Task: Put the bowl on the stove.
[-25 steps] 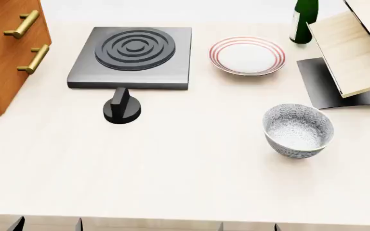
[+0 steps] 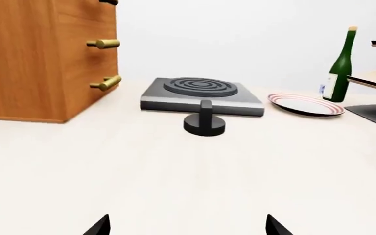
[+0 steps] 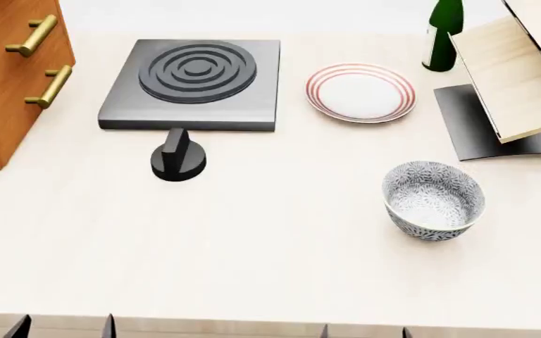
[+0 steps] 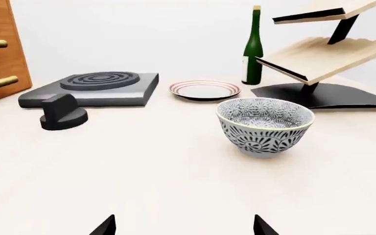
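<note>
the task is barely begun. the bowl (image 3: 433, 200) sits upright and empty on the desk (image 3: 270, 260), free of any gripper, and the stove (image 3: 194, 84) has nothing on its burner. nothing has been lifted or carried yet, as far as these views show.

taking the stove as the landmark: the bowl is well apart from it, off to its right and nearer the robot. the knob (image 3: 177, 156) stands just in front of the stove's front edge. the plate (image 3: 361, 87) lies just to the stove's right, between it and the bottle (image 3: 444, 34) and rack (image 3: 515, 77). the cabinet (image 3: 8, 77) stands close on the stove's left.

the right gripper (image 4: 183, 226) is spread wide and holds nothing; only its two dark fingertips show low in the right wrist view, with the bowl ahead of them, near but not touched. the left gripper (image 2: 188, 226) is likewise wide and empty, facing the knob and the stove beyond it.

what is left, by my reading, is all of it: reaching the bowl, most likely with the right arm, closing on its rim or wall, lifting it, carrying it over toward the stove past the knob, and setting it on the ringed burner.
</note>
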Controlling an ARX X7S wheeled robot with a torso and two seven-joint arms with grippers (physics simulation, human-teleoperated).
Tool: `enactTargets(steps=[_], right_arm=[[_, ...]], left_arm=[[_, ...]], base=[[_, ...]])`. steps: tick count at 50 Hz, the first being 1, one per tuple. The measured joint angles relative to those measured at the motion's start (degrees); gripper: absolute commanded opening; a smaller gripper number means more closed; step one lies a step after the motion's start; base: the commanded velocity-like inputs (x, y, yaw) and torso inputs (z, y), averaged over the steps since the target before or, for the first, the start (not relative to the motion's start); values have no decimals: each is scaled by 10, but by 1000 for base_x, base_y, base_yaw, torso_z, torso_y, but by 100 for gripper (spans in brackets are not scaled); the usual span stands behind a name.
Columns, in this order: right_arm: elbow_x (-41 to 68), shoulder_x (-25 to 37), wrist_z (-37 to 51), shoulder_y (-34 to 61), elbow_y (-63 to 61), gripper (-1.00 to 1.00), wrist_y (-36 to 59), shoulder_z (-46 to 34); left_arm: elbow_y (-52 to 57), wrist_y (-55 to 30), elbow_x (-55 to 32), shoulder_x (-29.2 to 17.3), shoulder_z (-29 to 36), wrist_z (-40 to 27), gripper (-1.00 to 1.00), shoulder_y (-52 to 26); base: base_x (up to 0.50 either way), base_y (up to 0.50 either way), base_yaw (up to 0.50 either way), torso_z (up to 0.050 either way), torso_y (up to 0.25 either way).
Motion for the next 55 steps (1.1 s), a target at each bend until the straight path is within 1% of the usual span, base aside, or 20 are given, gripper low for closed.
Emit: enactTargets(steps=[19,23,28,32,40,47,55], right_arm=[[25,9,11,5,12,100,2,-10],[41,21,13,11,-17,100,31,-3],[89,61,11,30,-107,100,109,33],[155,106,13,40,-196,100,190,103],[318,204,17,32,-328,100,345,312],[460,279,15,8,-378,100,454,493],[582,336,1,-32,-398,100,534,673]], left_arm=[[-3,2,-20,-11,11,-4,100,1],[10,1,-28,-16,4,-13,100,-1],[45,14,-24,-31,-12,-33,100,-11],[99,12,-44,-41,-29,-42,100,-17],[231,-10,-142,-69,-79,-53,100,-45],[332,-38,-232,-97,-119,-73,100,-74],[398,-62,-311,-118,-152,-99,100,-97]], base=[[0,0,0,0,0],[0,0,0,0,0],[0,0,0,0,0],[0,0,0,0,0],[0,0,0,0,0],[0,0,0,0,0],[0,0,0,0,0]])
